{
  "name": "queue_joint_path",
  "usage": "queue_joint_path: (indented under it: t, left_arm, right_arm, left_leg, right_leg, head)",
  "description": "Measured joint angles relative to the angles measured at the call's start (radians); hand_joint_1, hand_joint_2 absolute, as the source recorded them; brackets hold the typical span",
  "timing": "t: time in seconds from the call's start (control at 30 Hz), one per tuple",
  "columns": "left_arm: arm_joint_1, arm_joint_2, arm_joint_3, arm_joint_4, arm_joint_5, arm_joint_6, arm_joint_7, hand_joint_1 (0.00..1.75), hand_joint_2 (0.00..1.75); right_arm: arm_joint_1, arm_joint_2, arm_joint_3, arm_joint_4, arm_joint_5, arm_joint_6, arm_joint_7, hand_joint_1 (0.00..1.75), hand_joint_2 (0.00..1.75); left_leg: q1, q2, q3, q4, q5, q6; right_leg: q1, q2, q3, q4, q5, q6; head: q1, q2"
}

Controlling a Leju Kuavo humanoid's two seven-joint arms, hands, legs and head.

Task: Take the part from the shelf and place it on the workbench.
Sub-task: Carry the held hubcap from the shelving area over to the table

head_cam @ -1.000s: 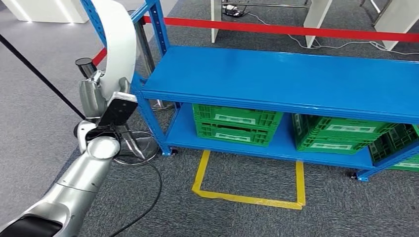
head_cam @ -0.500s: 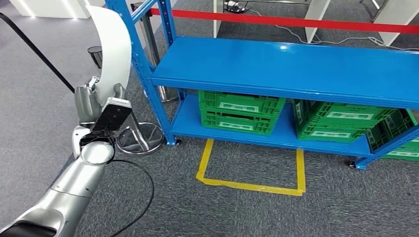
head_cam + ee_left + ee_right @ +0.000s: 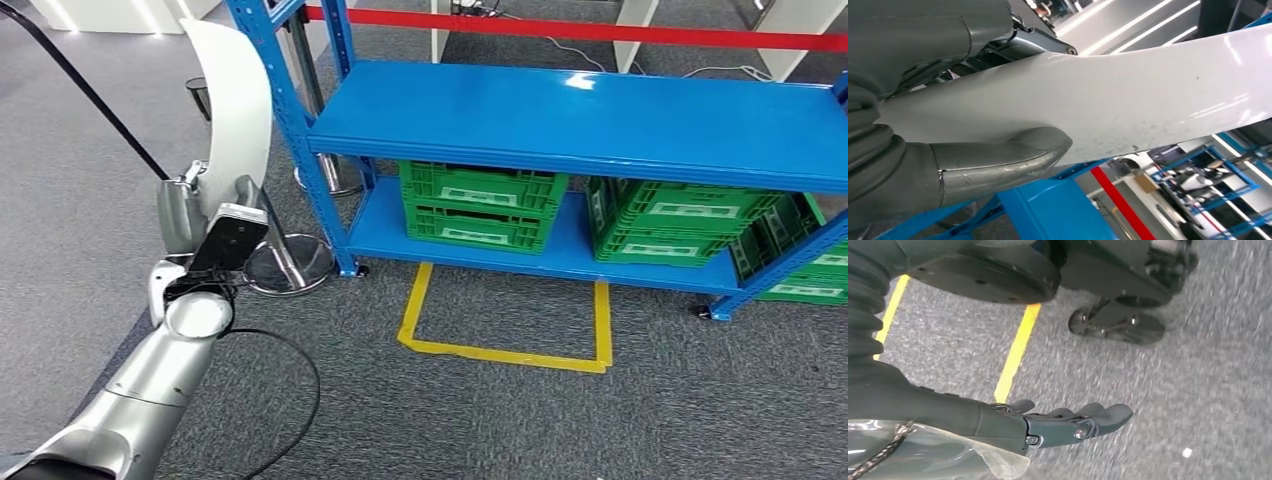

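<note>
A long curved white part (image 3: pixel 237 100) stands upright at the left of the head view, held by my left hand (image 3: pixel 190 215) at its lower end. In the left wrist view the thumb (image 3: pixel 1013 152) presses on the glossy white part (image 3: pixel 1128 100) and the fingers wrap around behind it. The blue shelf (image 3: pixel 590 125) stands ahead and to the right of the part. My right hand (image 3: pixel 1063 422) hangs over the grey carpet with its fingers stretched out and nothing in it.
Green crates (image 3: pixel 480 205) sit on the shelf's lower level. A yellow floor outline (image 3: pixel 505 350) lies in front of the shelf. A red barrier tape (image 3: pixel 560 32) runs behind it. A round metal stand base (image 3: pixel 290 262) and a black cable (image 3: pixel 290 400) lie by my left arm.
The view has shifted slightly: the shelf now sits a little higher, so the camera has moved. My left hand keeps its grip on the white part.
</note>
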Motion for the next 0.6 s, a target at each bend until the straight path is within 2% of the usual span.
queue_joint_path:
  t: [0.07, 0.1, 0.13, 0.17, 0.23, 0.27, 0.3, 0.33, 0.37, 0.43, 0.47, 0.5, 0.6]
  left_arm:
    - [0.0, -0.001, 0.0, -0.005, 0.032, -0.03, 0.001, 1.75, 1.75]
    - [0.002, -0.001, 0.0, -0.006, 0.05, -0.047, 0.003, 1.75, 1.75]
    - [0.005, -0.001, -0.001, -0.007, 0.07, -0.065, 0.005, 1.75, 1.75]
    - [0.011, -0.002, -0.001, -0.008, 0.083, -0.075, 0.006, 1.75, 1.75]
    - [0.03, -0.002, 0.0, -0.008, 0.085, -0.065, 0.002, 1.75, 1.75]
    - [0.043, -0.003, 0.0, -0.008, 0.076, -0.049, -0.001, 1.75, 1.75]
    - [0.056, -0.005, 0.001, -0.008, 0.066, -0.032, -0.005, 1.75, 1.75]
    - [0.067, -0.006, 0.001, -0.008, 0.058, -0.019, -0.006, 1.75, 1.75]
    - [0.077, -0.007, 0.002, -0.008, 0.055, -0.011, -0.006, 1.75, 1.75]
    - [0.091, -0.008, 0.005, -0.012, 0.051, 0.0, -0.004, 1.75, 1.75]
    - [0.095, -0.008, 0.009, -0.016, 0.05, 0.006, -0.004, 1.75, 1.75]
    - [0.1, -0.008, 0.013, -0.02, 0.048, 0.013, -0.004, 1.75, 1.75]
    - [0.129, -0.007, 0.027, -0.049, 0.042, 0.028, -0.026, 1.75, 1.75]
  right_arm:
    - [0.0, 0.001, -0.002, 0.0, 0.002, 0.0, 0.0, 0.0, 1.75]
    - [0.0, 0.001, -0.004, 0.0, 0.003, 0.0, 0.0, 0.0, 1.75]
    - [0.002, 0.001, -0.006, 0.0, 0.004, 0.0, 0.0, 0.0, 1.75]
    - [0.003, 0.002, -0.009, 0.0, 0.003, 0.0, 0.0, 0.0, 1.75]
    - [0.004, 0.002, -0.016, 0.0, 0.003, -0.001, 0.003, 0.0, 1.75]
    - [0.005, 0.002, -0.019, 0.0, 0.002, -0.001, 0.004, 0.0, 1.75]
    - [0.006, 0.002, -0.023, 0.0, 0.002, -0.002, 0.004, 0.0, 1.75]
    - [0.007, 0.002, -0.026, 0.0, 0.002, -0.002, 0.005, 0.0, 1.75]
    - [0.007, 0.002, -0.028, 0.0, 0.002, -0.003, 0.005, 0.0, 1.75]
    - [0.005, 0.002, -0.034, 0.0, -0.001, -0.004, 0.005, 0.0, 1.75]
    - [0.004, 0.002, -0.038, 0.0, -0.004, -0.005, 0.005, 0.0, 1.75]
    - [0.004, 0.002, -0.043, 0.0, -0.006, -0.006, 0.004, 0.0, 1.75]
    - [0.006, 0.002, -0.056, 0.0, -0.008, -0.011, 0.001, 0.0, 1.75]
  left_leg:
    - [-0.004, 0.0, 0.009, -0.038, -0.004, 0.005]
    - [-0.003, 0.002, 0.006, -0.044, 0.003, 0.007]
    - [0.0, 0.004, 0.003, -0.049, 0.011, 0.01]
    - [0.003, 0.005, -0.002, -0.053, 0.019, 0.013]
    - [0.003, 0.008, -0.016, -0.052, 0.032, 0.018]
    - [0.003, 0.01, -0.024, -0.051, 0.037, 0.018]
    - [0.003, 0.01, -0.031, -0.048, 0.041, 0.017]
    - [0.003, 0.01, -0.039, -0.045, 0.045, 0.016]
    - [0.004, 0.01, -0.045, -0.04, 0.047, 0.015]
    - [0.004, 0.009, -0.058, -0.026, 0.047, 0.01]
    - [0.002, 0.009, -0.065, -0.018, 0.047, 0.006]
    - [0.0, 0.009, -0.072, -0.012, 0.049, 0.001]
    - [0.0, 0.008, -0.084, -0.002, 0.05, -0.012]
  right_leg:
    - [-0.003, 0.0, -0.01, -0.003, 0.016, 0.012]
    - [-0.004, 0.001, -0.016, -0.002, 0.014, 0.017]
    - [-0.004, 0.001, -0.026, 0.014, -0.001, 0.022]
    - [-0.004, 0.002, -0.043, 0.051, -0.03, 0.026]
    - [-0.007, 0.003, -0.09, 0.177, -0.108, 0.035]
    - [-0.009, 0.003, -0.109, 0.239, -0.135, 0.038]
    - [-0.01, 0.003, -0.114, 0.271, -0.145, 0.041]
    - [-0.012, 0.003, -0.1, 0.266, -0.137, 0.043]
    - [-0.013, 0.003, -0.067, 0.222, -0.114, 0.043]
    - [-0.013, 0.003, 0.021, 0.086, -0.073, 0.041]
    - [-0.013, 0.004, 0.051, 0.037, -0.065, 0.038]
    - [-0.012, 0.004, 0.064, 0.012, -0.065, 0.033]
    - [-0.012, 0.006, 0.059, 0.008, -0.062, 0.016]
  head:
    - [-0.003, 0.0]
    - [-0.004, 0.0]
    - [-0.003, 0.0]
    - [-0.001, 0.0]
    - [0.002, 0.0]
    - [0.002, 0.0]
    - [0.002, 0.0]
    - [0.002, 0.0]
    - [0.002, 0.0]
    - [0.002, 0.0]
    - [0.002, 0.0]
    - [0.002, 0.0]
    - [0.001, 0.0]
